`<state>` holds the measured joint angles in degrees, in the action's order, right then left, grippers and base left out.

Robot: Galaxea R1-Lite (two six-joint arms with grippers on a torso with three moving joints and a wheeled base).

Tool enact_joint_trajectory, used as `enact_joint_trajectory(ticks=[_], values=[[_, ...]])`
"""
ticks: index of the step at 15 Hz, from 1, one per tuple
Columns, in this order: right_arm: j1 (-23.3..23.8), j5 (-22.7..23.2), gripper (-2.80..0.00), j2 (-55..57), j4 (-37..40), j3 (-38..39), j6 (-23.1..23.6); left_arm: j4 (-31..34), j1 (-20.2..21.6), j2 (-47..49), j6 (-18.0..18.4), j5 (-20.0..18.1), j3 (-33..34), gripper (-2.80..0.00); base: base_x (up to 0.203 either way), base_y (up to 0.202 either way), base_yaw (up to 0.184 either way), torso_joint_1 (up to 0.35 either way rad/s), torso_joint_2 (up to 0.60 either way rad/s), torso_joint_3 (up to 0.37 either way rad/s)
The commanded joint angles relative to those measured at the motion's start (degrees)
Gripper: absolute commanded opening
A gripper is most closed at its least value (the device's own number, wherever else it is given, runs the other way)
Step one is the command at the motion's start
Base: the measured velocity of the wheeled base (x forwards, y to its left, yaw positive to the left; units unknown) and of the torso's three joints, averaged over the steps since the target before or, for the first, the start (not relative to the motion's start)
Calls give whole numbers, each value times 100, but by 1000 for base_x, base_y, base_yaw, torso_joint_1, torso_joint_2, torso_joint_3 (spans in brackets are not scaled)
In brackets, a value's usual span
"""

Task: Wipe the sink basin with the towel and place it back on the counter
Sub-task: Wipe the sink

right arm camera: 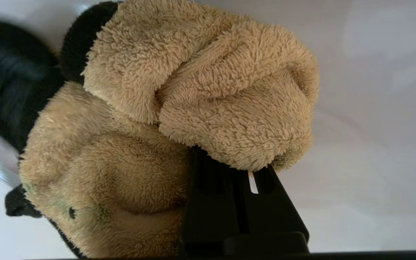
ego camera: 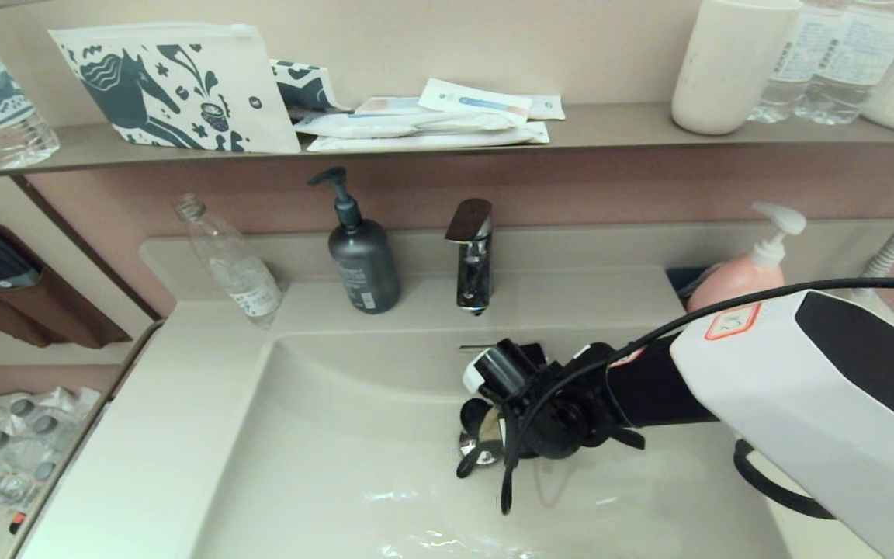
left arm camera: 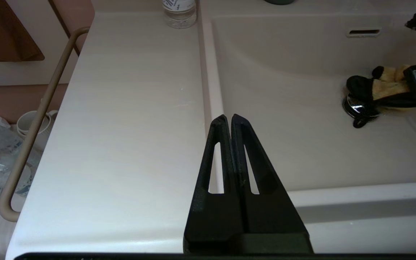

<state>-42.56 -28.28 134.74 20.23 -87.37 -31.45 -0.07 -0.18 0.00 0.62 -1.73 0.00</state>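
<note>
The mustard-yellow towel [right arm camera: 193, 90] is bunched up in my right gripper [right arm camera: 242, 169], which is shut on it; the fluffy cloth hides the fingertips. In the head view the right gripper [ego camera: 493, 435] reaches low into the sink basin [ego camera: 323, 450] and holds the towel [ego camera: 487, 423] on the chrome drain plug [ego camera: 472, 449]. The left wrist view shows the towel [left arm camera: 388, 85] over the plug [left arm camera: 356, 107], its black loop hanging onto the basin floor [left arm camera: 302, 119]. My left gripper [left arm camera: 228, 117] is shut and empty, parked above the counter [left arm camera: 121, 126] at the basin's left rim.
Along the back ledge stand a clear plastic bottle [ego camera: 233, 264], a dark pump bottle [ego camera: 362, 260], the chrome faucet [ego camera: 472, 256] and a pink pump bottle [ego camera: 742, 272]. A wall shelf [ego camera: 610, 128] above carries a pouch, packets and a cup. A rail [left arm camera: 31, 126] runs along the counter's left side.
</note>
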Motion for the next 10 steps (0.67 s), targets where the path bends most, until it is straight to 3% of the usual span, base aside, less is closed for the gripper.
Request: enact_joint_trajectory(ticks=[1,5,10], values=[[34,7,-280,-185,26,410,-19,-1,1,9,-1,-3,0,-280,0,0,0,0,0,0],[20,110,-280,-394,42,1059,-35,-1,1,9,-1,-3,0,-280,0,0,0,0,0,0],[-673,547,-280,-181,-10,1109,-349,-1,1,9,-1,-3,0,-280,0,0,0,0,0,0]])
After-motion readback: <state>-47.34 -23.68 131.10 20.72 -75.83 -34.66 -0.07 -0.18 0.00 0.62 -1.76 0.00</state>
